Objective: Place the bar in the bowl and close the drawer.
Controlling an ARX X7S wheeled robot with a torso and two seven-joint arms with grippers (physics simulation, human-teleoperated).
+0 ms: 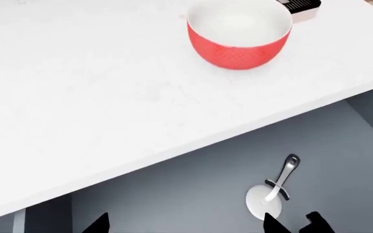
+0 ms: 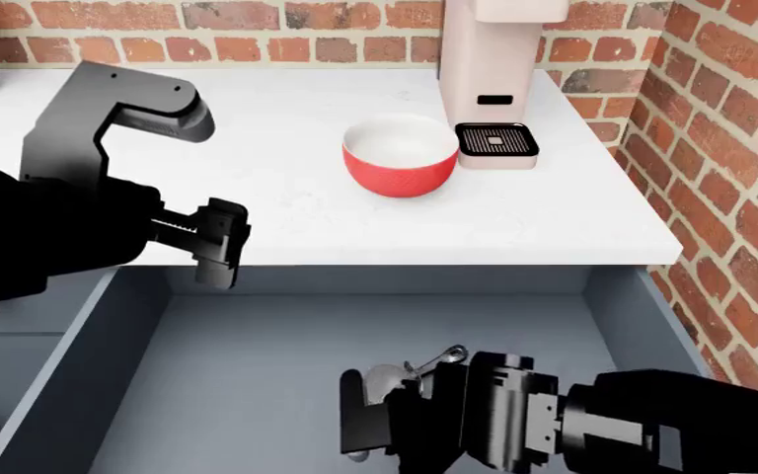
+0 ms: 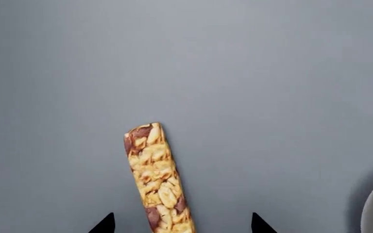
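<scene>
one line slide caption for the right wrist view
Right gripper open above the grainy snack bar lying flat on the grey drawer floor.

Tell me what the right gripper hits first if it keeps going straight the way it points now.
Most likely the bar: it lies on the drawer floor between the open fingers of the right gripper. How far off it lies is unclear.
</scene>
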